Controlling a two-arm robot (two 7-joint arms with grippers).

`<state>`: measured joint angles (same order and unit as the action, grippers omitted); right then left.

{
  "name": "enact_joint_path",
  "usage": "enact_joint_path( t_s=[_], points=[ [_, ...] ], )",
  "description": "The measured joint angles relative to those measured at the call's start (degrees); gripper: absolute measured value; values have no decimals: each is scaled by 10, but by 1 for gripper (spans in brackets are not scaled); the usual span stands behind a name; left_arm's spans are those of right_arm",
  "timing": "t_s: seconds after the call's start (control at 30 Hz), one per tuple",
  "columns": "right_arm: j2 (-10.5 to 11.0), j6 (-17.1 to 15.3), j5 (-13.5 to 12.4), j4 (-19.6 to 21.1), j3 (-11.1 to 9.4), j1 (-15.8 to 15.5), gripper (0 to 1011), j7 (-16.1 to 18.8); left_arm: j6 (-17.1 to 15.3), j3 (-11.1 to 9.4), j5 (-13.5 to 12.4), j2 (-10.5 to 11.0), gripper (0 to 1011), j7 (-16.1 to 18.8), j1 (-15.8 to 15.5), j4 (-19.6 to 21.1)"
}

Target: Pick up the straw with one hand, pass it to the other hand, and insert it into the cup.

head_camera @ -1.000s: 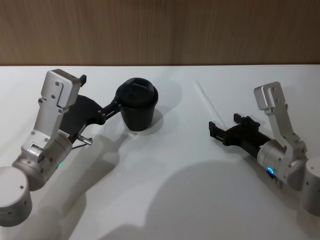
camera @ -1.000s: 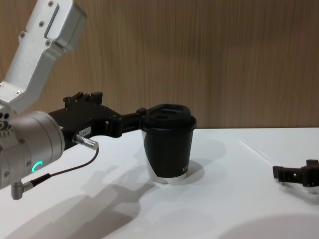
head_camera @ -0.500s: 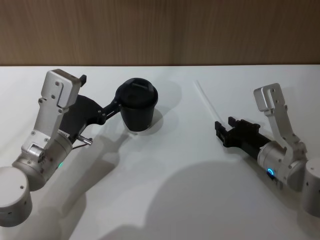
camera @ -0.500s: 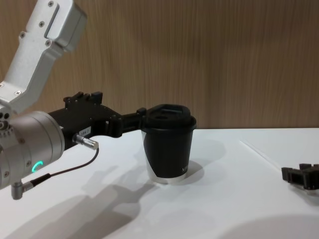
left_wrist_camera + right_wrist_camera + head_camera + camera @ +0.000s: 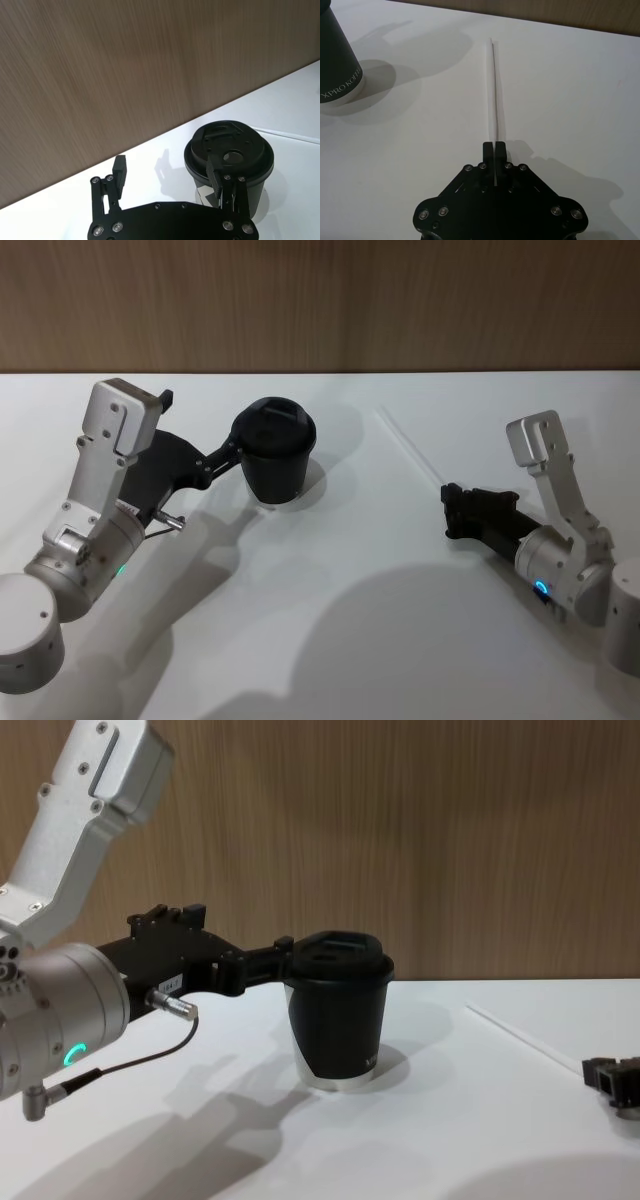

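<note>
Straw [image 5: 494, 85] gripped; handover and insertion left.
My right end effector [image 5: 495, 145] clamps the straw; the left end effector [image 5: 166, 165], spread, sits by the cup [image 5: 229, 155].

Robotics test station, indoors; plain white surface [image 5: 330, 540]; wood-grain wall panel [image 5: 320, 300] along its far edge; silver left arm [image 5: 100, 480] and right arm [image 5: 558, 485] at near corners.

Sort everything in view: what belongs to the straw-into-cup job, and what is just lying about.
Belongs to the job:
straw
cup, lid on
right hand, shut on the straw's end
left hand, open beside the cup

Just there:
white table
wooden wall behind it
</note>
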<state>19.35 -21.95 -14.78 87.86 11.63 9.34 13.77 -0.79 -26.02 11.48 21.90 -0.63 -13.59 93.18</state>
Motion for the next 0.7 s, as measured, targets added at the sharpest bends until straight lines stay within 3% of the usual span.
enact_joint_path(
  t_s=[0.37,0.7],
  points=[
    [2,11,6,3,-1,-4,6,5,0,0,0,0,1003,0,0,0],
    [8,59,6,28,-8,-8,6,18,0,0,0,0,1003,0,0,0]
  ],
)
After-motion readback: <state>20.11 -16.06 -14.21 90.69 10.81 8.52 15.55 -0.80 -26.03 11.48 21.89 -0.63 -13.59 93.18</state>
